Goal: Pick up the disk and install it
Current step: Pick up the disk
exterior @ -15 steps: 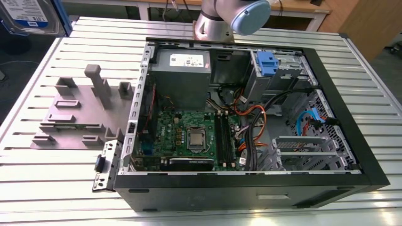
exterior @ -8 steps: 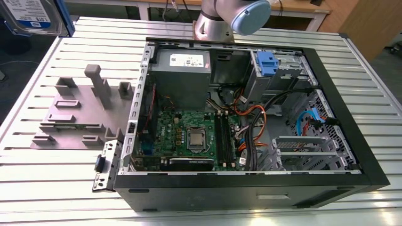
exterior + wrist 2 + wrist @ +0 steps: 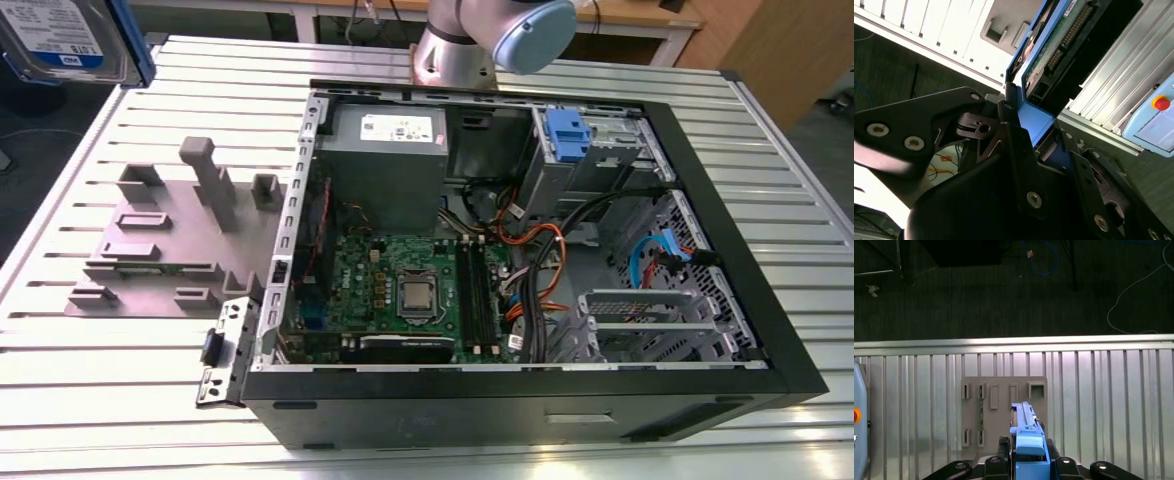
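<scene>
Blue plastic frame, silver body: the disk [image 3: 1026,432] is up in the air, clamped edge-on between the jaws, which are clenched on its frame in both wrist views. In the exterior view the disk [image 3: 60,40] hangs at ten o'clock from the open computer case [image 3: 747,330], well apart from it. The first wrist view looks down past it to the grey fixture plate [image 3: 1004,410] on the ribbed table [image 3: 1104,405].

My read: this is the carry, with the disk picked up and not yet installed. Doing it well means a square, firm hold on the frame rather than on the exposed circuit board [image 3: 1064,42]. It also means a level, unhurried travel that clears the case wall and the loose cables [image 3: 534,245] inside. The empty silver cage, at the lower right inside the case, looks to me like the likely seat, so the disk's long edge should line up with it early.

Count:
- one disk
- one case
- one fixture plate
- one blue-tabbed cage
- one arm [image 3: 494,35]
- one red button [image 3: 1161,103]
</scene>
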`<state>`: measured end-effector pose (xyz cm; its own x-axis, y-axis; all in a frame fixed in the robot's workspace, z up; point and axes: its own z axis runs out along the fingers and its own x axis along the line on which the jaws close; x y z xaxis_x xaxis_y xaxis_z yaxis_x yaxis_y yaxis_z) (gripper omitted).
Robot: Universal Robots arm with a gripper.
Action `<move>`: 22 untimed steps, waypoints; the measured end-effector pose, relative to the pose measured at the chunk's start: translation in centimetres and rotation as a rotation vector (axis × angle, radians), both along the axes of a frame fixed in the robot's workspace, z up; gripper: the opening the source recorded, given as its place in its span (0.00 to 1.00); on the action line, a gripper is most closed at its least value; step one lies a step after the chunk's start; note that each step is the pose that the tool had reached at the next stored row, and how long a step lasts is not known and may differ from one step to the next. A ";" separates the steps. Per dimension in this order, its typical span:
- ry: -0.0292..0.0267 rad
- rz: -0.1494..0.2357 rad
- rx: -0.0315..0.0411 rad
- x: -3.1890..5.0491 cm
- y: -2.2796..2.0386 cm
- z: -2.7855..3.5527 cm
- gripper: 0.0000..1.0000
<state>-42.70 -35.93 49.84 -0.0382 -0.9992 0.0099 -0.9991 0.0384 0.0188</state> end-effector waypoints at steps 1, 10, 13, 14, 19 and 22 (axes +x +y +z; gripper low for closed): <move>0.0001 0.000 -0.0001 0.11 -0.08 -0.02 0.37; 0.0004 0.000 -0.0001 2.08 -0.30 -0.18 0.37; 0.0005 0.000 -0.0001 2.84 -0.30 -0.19 0.37; 0.0004 0.000 -0.0001 3.03 -0.30 -0.20 0.37; 0.0002 0.000 0.0000 3.45 -0.30 -0.27 0.37; 0.0002 0.000 -0.0001 3.48 -0.59 -0.30 0.37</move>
